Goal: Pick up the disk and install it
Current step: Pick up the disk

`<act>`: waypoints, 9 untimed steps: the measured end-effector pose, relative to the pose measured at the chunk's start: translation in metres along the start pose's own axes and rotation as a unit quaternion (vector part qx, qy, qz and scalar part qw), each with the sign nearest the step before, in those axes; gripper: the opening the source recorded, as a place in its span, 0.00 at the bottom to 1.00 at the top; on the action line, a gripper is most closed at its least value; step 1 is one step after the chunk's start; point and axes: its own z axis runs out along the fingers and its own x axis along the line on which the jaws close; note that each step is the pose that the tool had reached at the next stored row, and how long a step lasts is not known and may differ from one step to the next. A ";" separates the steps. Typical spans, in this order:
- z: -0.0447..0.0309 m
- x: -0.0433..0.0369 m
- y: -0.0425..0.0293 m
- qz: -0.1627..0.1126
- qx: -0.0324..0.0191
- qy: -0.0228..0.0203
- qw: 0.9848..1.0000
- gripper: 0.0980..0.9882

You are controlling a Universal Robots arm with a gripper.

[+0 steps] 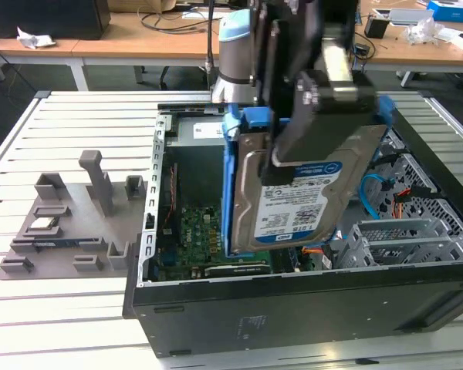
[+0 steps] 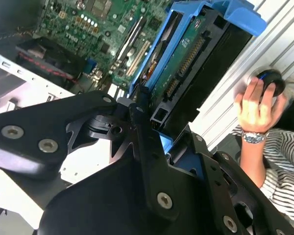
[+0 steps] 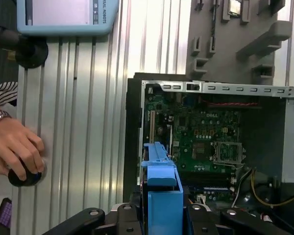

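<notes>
Disk [image 1: 293, 200] is hanging upright over the open computer case [image 1: 293, 308], with the gripper [image 3: 161, 213] clamping its blue frame. I'm worrying about it snagging the blue cable [image 1: 370, 202] at its 3 o'clock, or clipping the motherboard [image 1: 197, 231].

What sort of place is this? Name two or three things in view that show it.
Probably a robotics lab or test workshop: the gripper holds the disk over an open computer case on a slatted metal table, with cluttered desks behind in the exterior view.
</notes>
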 end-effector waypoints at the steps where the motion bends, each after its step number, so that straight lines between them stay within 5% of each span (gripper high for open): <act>1: 0.0001 0.0003 -0.0051 0.000 0.000 0.000 1.000 0.30; 9: 0.0013 0.0029 -0.0488 0.000 -0.001 0.000 1.000 0.30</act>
